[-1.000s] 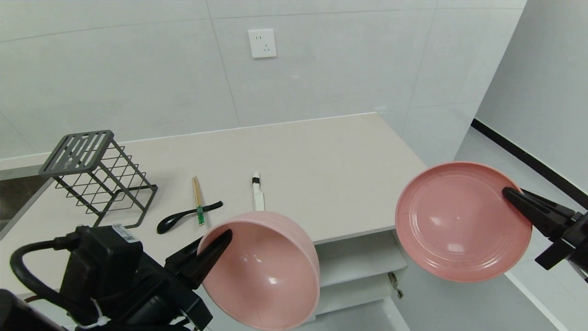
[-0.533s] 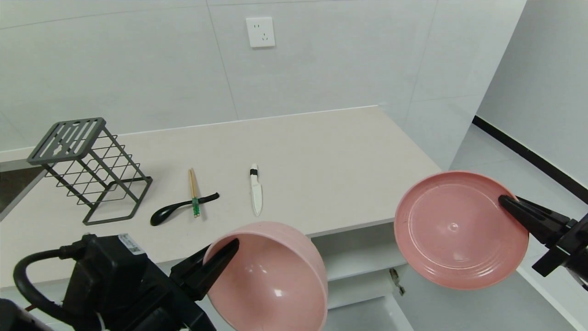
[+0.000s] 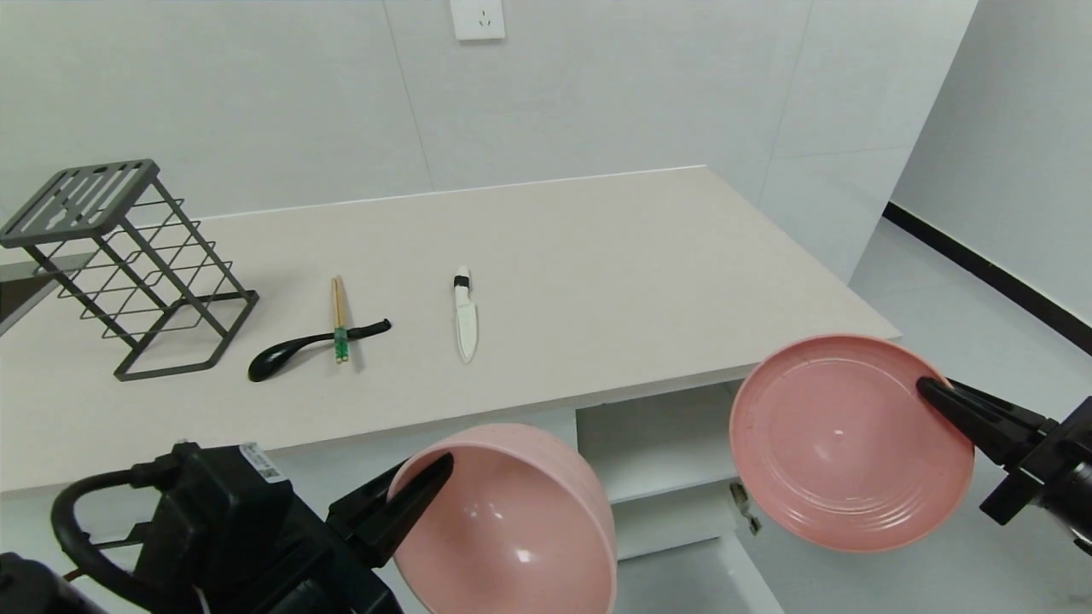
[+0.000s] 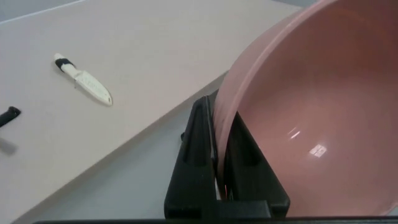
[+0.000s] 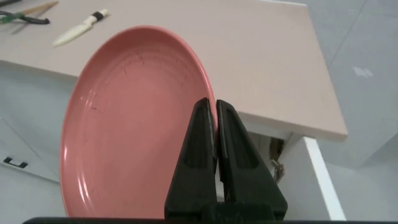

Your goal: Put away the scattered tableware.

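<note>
My left gripper [image 3: 418,482] [image 4: 219,124] is shut on the rim of a pink bowl [image 3: 512,524] [image 4: 311,112], held tilted in front of the counter's front edge. My right gripper [image 3: 930,392] [image 5: 216,109] is shut on the rim of a pink plate [image 3: 845,439] [image 5: 130,124], held on edge off the counter's front right corner. On the beige counter [image 3: 597,247] lie a white knife [image 3: 464,314] [image 4: 84,79] [image 5: 79,28], a black spoon [image 3: 299,348] and wooden chopsticks [image 3: 339,318] crossing the spoon's handle.
A dark wire rack [image 3: 119,256] stands at the counter's left end. Under the counter there are open white shelves [image 3: 665,460]. A wall socket [image 3: 478,17] sits on the tiled wall behind. Grey floor lies to the right.
The whole head view has shifted, with the counter now higher in the picture. Bowl and plate sit lower against the counter, each still held in its gripper.
</note>
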You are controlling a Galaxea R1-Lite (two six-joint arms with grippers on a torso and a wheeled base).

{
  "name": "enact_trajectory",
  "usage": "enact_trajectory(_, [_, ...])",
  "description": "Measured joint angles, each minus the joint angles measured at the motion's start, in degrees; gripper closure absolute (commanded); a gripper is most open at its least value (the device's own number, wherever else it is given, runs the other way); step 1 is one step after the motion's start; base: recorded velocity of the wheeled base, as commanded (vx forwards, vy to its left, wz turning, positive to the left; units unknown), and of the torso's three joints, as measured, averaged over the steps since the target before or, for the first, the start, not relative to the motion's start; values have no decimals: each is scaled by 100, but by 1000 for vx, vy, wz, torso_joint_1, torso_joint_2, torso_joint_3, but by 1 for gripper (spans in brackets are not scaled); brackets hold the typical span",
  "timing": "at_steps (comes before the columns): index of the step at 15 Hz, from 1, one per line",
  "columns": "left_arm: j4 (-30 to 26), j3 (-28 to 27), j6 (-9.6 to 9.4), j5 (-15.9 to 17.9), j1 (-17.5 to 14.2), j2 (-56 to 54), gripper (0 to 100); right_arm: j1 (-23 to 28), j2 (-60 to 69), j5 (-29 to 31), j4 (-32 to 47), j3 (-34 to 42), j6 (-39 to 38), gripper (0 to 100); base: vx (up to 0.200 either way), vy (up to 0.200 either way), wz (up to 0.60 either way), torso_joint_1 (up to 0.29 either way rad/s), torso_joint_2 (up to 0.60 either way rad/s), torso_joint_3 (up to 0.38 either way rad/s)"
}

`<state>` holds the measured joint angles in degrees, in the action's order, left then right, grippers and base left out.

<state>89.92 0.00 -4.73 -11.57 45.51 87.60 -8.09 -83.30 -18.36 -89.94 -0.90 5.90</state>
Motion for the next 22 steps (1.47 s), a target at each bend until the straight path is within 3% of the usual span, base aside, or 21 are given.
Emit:
enact_trajectory(17, [0, 0, 9, 2, -6, -15, 100, -6, -217, -2, 0, 72, 1, 100, 0, 0, 0, -259, 471, 222])
enact_trajectory(22, [-1, 0, 22, 0, -271, -89, 100, -205, -1045, 0, -2, -339, -2, 100, 0, 0, 0, -236, 331, 133])
